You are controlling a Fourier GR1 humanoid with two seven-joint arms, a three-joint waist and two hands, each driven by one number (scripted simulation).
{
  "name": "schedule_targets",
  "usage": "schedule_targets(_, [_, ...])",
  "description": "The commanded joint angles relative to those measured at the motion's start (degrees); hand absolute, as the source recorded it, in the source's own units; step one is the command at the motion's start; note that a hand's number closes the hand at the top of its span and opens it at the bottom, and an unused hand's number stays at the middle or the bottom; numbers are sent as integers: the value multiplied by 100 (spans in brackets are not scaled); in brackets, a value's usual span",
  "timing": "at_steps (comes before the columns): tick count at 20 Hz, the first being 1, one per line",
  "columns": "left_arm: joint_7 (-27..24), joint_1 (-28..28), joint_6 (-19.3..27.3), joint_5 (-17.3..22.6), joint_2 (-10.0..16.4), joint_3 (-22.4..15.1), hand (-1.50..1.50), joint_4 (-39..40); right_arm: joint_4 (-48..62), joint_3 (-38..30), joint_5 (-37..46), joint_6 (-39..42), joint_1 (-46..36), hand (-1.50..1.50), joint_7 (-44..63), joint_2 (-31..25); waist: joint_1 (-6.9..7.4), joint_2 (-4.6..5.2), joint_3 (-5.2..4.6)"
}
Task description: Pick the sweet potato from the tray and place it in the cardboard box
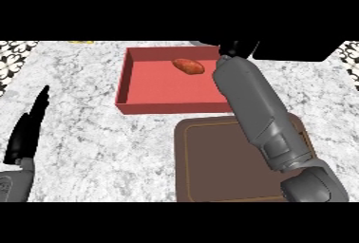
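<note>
Fingers of left hand (24,133) straight, together; right hand (237,48) state unclear; orange-brown oval sweet potato (188,66) lies in red box (168,108).

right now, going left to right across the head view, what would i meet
left hand → red box, left wall first → sweet potato inside it → right hand. The brown tray overlaps several of these, so it is left out.

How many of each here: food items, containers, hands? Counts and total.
sweet potato: 1 (lying inside the box)
red box: 1
brown tray: 1 (nothing lying on it)
hands: 2 (left hand at the view's left edge, right hand past the box's far right corner)
total: 5
</note>
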Motion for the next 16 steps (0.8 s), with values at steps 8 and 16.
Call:
schedule_targets(8, [-131,665,-117,210,254,485,0,-162,-2470,873,81,31,2099,-150,695,27,-464,-190,-9])
schedule_targets(16, [-81,600,-179,242,277,558,0,-87,-5451,1497,289,1470,4288,-150,1332,-460,-603,-196,-13])
